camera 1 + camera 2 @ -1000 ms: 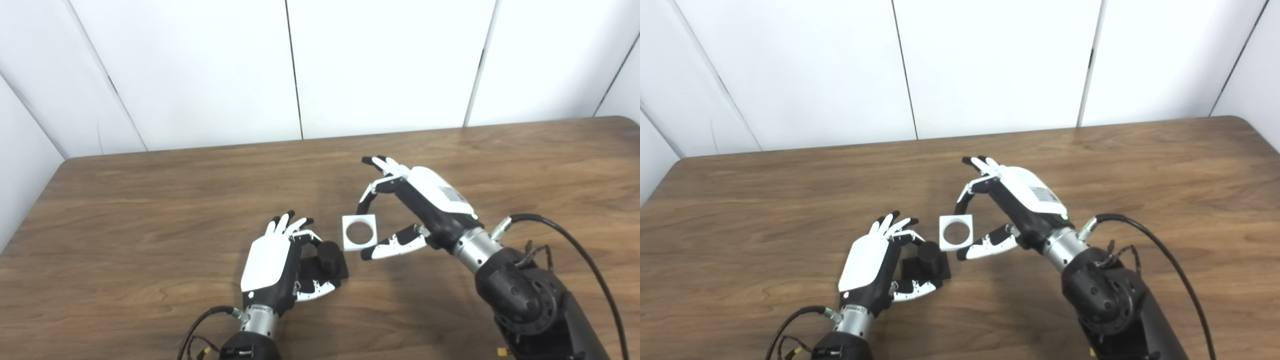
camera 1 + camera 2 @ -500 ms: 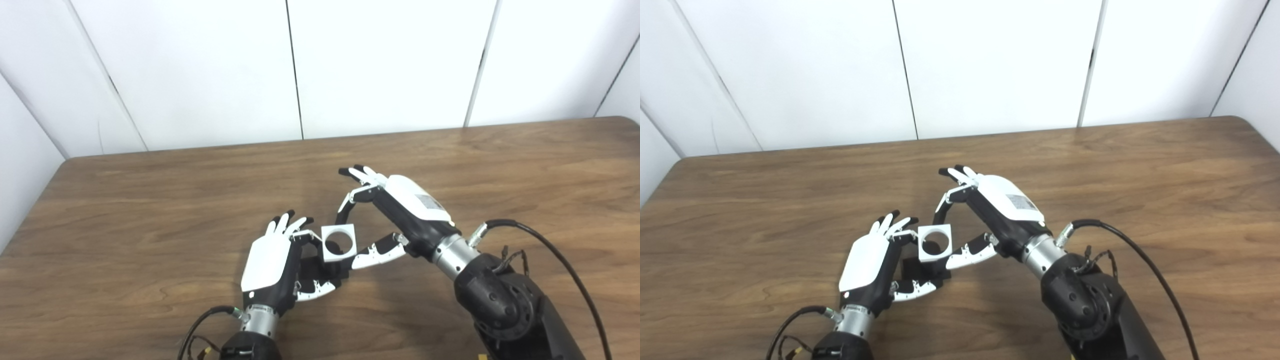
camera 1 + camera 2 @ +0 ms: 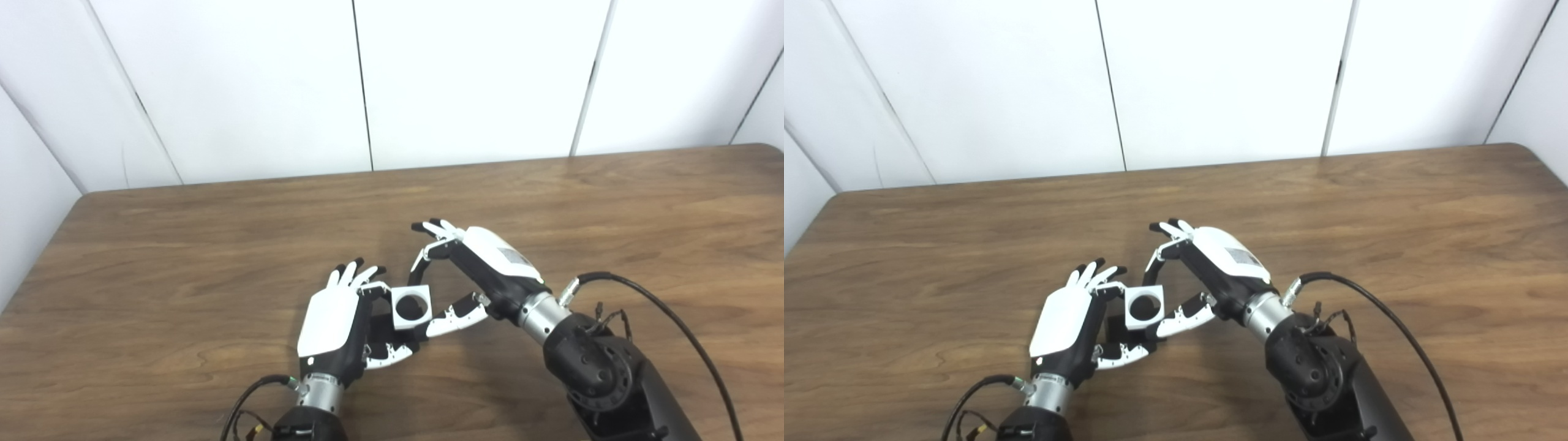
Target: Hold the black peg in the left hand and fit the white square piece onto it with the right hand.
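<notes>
the fitting step is in hand. the left hand (image 3: 334, 324), thumb and index finger part-closed on the black peg (image 3: 409, 304), holds it just above the table (image 3: 184, 257). the right hand (image 3: 484, 278) grips the white square (image 3: 411, 306) between its fingers, at about 3 o'clock from the left palm, its round hole lying over the peg's top. next, i judge, it must press the square down squarely, hole kept centred. no containers are in sight.
</notes>
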Robot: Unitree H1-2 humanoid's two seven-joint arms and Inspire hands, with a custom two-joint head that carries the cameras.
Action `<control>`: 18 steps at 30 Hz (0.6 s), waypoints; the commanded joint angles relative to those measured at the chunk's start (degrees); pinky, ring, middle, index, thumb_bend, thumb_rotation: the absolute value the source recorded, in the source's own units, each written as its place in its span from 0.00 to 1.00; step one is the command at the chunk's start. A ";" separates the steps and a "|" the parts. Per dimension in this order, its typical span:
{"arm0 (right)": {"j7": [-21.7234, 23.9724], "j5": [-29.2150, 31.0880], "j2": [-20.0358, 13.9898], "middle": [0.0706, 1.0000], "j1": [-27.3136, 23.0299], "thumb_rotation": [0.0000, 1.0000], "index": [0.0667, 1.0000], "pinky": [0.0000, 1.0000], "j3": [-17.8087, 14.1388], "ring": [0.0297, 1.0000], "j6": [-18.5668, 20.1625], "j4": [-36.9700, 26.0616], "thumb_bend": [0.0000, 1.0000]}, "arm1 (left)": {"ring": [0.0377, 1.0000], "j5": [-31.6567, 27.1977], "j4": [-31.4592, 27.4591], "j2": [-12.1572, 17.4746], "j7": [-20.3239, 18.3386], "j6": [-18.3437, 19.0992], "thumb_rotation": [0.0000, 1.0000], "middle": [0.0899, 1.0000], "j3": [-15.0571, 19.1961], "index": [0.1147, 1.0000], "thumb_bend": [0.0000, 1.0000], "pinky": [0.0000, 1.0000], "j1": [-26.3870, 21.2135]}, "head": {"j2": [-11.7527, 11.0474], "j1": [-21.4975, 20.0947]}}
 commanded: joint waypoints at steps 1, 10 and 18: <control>-1.73 0.58 0.32 0.94 -1.94 0.16 0.46 1.00 -0.91 1.00 -2.28 -0.51 0.52 | 0.98 1.03 1.16 0.41 -0.72 1.23 0.08 0.86 -0.09 0.42 0.52 1.00 -0.26 | 0.02 0.19; -2.06 0.58 0.31 0.93 -2.11 0.16 0.46 1.00 -1.09 1.00 -1.82 0.00 0.52 | 0.96 2.82 1.17 0.23 -1.24 2.21 0.08 0.86 -1.03 0.42 0.52 1.00 -0.62 | -0.03 0.17; -2.12 0.56 0.21 0.94 -2.32 0.16 0.46 1.00 -1.06 1.00 -1.94 0.48 0.52 | 0.96 2.49 1.34 -0.04 -1.07 2.51 0.08 0.86 -1.09 0.42 0.52 1.00 -0.63 | -0.05 0.27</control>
